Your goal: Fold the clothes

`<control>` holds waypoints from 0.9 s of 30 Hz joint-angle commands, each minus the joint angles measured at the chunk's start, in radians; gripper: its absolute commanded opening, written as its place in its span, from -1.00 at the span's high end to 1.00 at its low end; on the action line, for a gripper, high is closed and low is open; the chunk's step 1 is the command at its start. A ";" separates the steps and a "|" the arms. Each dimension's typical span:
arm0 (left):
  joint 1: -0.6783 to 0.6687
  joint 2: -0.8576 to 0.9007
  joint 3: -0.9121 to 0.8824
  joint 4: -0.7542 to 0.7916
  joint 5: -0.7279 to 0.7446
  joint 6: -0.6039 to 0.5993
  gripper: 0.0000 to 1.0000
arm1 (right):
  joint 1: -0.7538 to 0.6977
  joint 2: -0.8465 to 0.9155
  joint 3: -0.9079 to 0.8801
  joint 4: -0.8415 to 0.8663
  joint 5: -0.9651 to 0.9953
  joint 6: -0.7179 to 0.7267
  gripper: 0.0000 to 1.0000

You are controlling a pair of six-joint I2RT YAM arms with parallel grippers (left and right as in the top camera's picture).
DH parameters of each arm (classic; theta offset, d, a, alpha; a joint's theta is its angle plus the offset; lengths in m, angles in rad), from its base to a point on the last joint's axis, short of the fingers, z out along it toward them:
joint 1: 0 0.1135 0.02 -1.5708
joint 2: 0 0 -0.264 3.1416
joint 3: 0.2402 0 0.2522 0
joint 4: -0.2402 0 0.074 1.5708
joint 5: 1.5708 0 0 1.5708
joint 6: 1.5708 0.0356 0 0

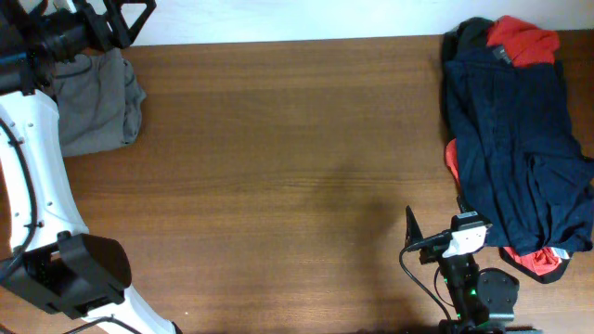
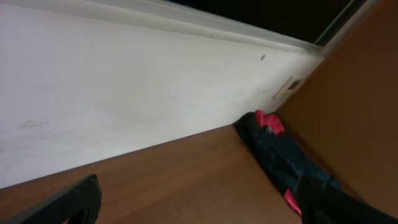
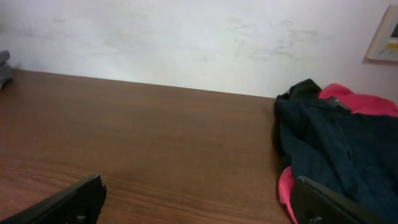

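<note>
Grey-khaki shorts (image 1: 97, 102) lie bunched at the table's far left, partly under my left arm; the right wrist view catches only a sliver of them (image 3: 4, 67). A dark navy garment (image 1: 515, 139) (image 2: 280, 155) (image 3: 336, 149) lies spread over a bright red one (image 1: 524, 42) (image 2: 268, 121) (image 3: 360, 102) at the far right. My left gripper (image 1: 137, 17) (image 2: 202, 208) hangs open above the back left corner beside the shorts, holding nothing. My right gripper (image 1: 439, 232) (image 3: 199, 205) stands open near the front edge, just left of the navy garment's lower end, also holding nothing.
The brown wooden table (image 1: 288, 176) stretches between the two heaps. A white wall (image 3: 186, 37) runs along the back edge. The right arm's base (image 1: 478, 292) sits at the front right, the left arm's base (image 1: 79, 274) at the front left.
</note>
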 commanded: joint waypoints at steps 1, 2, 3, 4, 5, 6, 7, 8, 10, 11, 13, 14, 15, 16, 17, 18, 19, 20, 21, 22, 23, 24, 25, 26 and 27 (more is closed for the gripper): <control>-0.002 0.005 -0.002 0.002 0.013 0.001 -0.99 | -0.003 -0.011 -0.012 0.003 0.008 0.021 -0.97; -0.002 0.005 -0.002 0.002 0.013 0.001 -0.99 | -0.003 -0.011 -0.012 0.003 0.008 0.021 -0.97; -0.002 0.005 -0.002 0.002 0.013 0.001 -0.99 | -0.003 -0.011 -0.012 0.003 0.008 0.021 -0.97; -0.002 0.005 -0.002 0.002 0.013 0.001 -0.99 | -0.003 -0.011 -0.012 0.003 0.008 0.021 -0.97; -0.002 0.005 -0.002 0.002 0.013 0.001 -0.99 | -0.003 -0.011 -0.012 0.003 0.008 0.021 -0.97; -0.002 0.005 -0.002 0.002 0.013 0.001 -0.99 | -0.003 -0.011 -0.012 0.003 0.008 0.021 -0.97; -0.002 0.005 -0.002 0.002 0.013 0.001 -0.99 | -0.003 -0.011 -0.012 0.003 0.008 0.021 -0.97; -0.002 0.005 -0.002 0.002 0.013 0.001 -0.99 | -0.003 -0.011 -0.012 0.003 0.008 0.021 -0.97; -0.002 0.005 -0.002 0.002 0.013 0.001 -0.99 | -0.003 -0.011 -0.012 0.003 0.008 0.021 -0.97; -0.002 0.005 -0.002 0.002 0.013 0.001 -0.99 | -0.003 -0.011 -0.012 0.003 0.008 0.021 -0.97; -0.002 0.005 -0.002 0.002 0.013 0.001 -0.99 | -0.003 -0.011 -0.012 0.003 0.008 0.021 -0.98; -0.002 0.005 -0.002 0.002 0.013 0.001 -0.99 | -0.003 -0.011 -0.012 0.003 0.008 0.021 -0.97; -0.002 0.005 -0.002 0.002 0.013 0.001 -0.99 | -0.003 -0.011 -0.012 0.003 0.008 0.021 -0.97; -0.002 0.005 -0.002 0.002 0.013 0.001 -0.99 | -0.003 -0.011 -0.012 0.003 0.008 0.021 -0.97; -0.002 0.005 -0.002 0.002 0.013 0.001 -0.99 | -0.003 -0.011 -0.012 0.003 0.008 0.021 -0.98; -0.002 0.005 -0.002 0.002 0.013 0.001 -0.99 | -0.003 -0.011 -0.012 0.003 0.008 0.021 -0.97; -0.002 0.005 -0.002 0.002 0.013 0.001 -0.99 | -0.003 -0.011 -0.012 0.003 0.008 0.021 -0.98; -0.002 0.005 -0.002 0.002 0.013 0.001 -0.99 | -0.003 -0.011 -0.012 0.003 0.008 0.021 -0.97; -0.002 0.005 -0.002 0.001 0.014 0.001 -0.99 | -0.003 -0.011 -0.012 0.003 0.008 0.021 -0.97; -0.002 0.005 -0.002 -0.011 0.011 0.001 -0.99 | -0.003 -0.011 -0.012 0.003 0.008 0.021 -0.97; -0.002 0.005 -0.002 -0.042 -0.006 0.014 -0.99 | -0.003 -0.011 -0.012 0.003 0.008 0.021 -0.97; -0.002 -0.005 -0.002 -0.071 -0.079 0.024 -0.99 | -0.003 -0.011 -0.012 0.003 0.008 0.021 -0.97; -0.010 -0.014 -0.002 -0.114 -0.162 0.024 -0.99 | -0.003 -0.011 -0.012 0.003 0.008 0.021 -0.97; -0.025 -0.027 -0.002 -0.166 -0.275 0.024 -0.99 | -0.003 -0.011 -0.012 0.003 0.008 0.021 -0.97; -0.050 -0.042 -0.005 -0.202 -0.391 0.024 -0.99 | -0.003 -0.011 -0.012 0.003 0.008 0.021 -0.97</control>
